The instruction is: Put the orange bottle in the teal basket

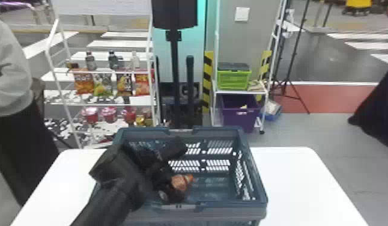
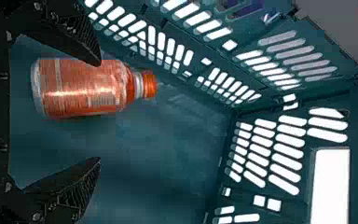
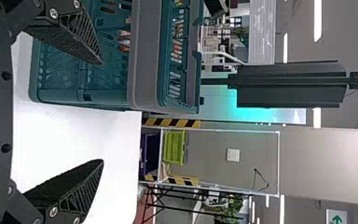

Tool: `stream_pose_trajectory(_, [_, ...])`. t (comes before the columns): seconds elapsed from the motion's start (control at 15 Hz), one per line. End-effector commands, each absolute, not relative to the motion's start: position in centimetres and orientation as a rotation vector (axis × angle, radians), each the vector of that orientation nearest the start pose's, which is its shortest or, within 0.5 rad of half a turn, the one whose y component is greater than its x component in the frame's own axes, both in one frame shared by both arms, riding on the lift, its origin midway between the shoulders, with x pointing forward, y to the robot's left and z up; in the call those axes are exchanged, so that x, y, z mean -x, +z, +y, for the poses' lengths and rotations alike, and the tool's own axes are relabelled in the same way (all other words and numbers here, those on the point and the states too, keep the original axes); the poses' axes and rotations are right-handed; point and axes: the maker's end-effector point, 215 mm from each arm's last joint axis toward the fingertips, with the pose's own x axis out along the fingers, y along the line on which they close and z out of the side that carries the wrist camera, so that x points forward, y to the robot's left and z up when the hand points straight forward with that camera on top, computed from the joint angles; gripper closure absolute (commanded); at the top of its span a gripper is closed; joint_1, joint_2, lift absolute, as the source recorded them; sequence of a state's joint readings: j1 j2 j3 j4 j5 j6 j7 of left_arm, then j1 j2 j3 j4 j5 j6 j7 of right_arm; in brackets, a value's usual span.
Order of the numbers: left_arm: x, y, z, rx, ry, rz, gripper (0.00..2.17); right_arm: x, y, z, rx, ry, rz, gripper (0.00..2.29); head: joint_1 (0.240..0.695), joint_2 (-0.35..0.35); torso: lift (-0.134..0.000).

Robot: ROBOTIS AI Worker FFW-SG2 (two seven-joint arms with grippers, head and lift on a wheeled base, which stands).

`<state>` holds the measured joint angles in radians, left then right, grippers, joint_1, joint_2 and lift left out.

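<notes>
Inside the rectangular, perforated teal plastic basket point(image 1: 232, 212), we see the orange-capped, cylindrical orange bottle point(image 2: 84, 91) between the wide-spread fingers of the black left gripper point(image 1: 182, 171). Outside the basket, we note the black right gripper point(image 3: 102, 112), fingers parted.

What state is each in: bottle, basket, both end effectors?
Orange bottle: inside the basket, cap on, not clamped
Teal basket: upright, open-topped, holding the bottle
Left end effector: open, in the basket
Right end effector: open, empty
</notes>
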<state>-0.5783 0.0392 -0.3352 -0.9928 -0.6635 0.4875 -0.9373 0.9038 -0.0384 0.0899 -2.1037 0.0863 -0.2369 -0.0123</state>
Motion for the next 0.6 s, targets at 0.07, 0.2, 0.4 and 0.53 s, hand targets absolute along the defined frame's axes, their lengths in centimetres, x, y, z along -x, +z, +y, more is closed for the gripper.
stream_pose_trajectory(0.07, [-61.8, -43.4, 9.9, -0.576, -0.817, 0.666, 0.18, -30.7, -38.5, -17.9, 0.042, 0.103, 0.128, 0.14, 0.499, 0.0, 0.0])
stream_pose_trajectory(0.2, [-61.8, -39.7, 10.9, -0.51, -0.761, 0.595, 0.18, -30.7, -38.3, -17.8, 0.042, 0.104, 0.127, 0.14, 0.499, 0.0, 0.0])
stream_pose_trajectory(0.4, [-61.0, -34.6, 14.0, -0.343, -0.67, 0.508, 0.18, -30.5, -38.0, -17.7, 0.044, 0.106, 0.125, 0.14, 0.499, 0.0, 0.0])
stream_pose_trajectory(0.53, [-59.3, -31.9, 16.2, -0.203, -0.612, 0.442, 0.18, -30.4, -37.7, -17.7, 0.045, 0.107, 0.12, 0.14, 0.499, 0.0, 0.0])
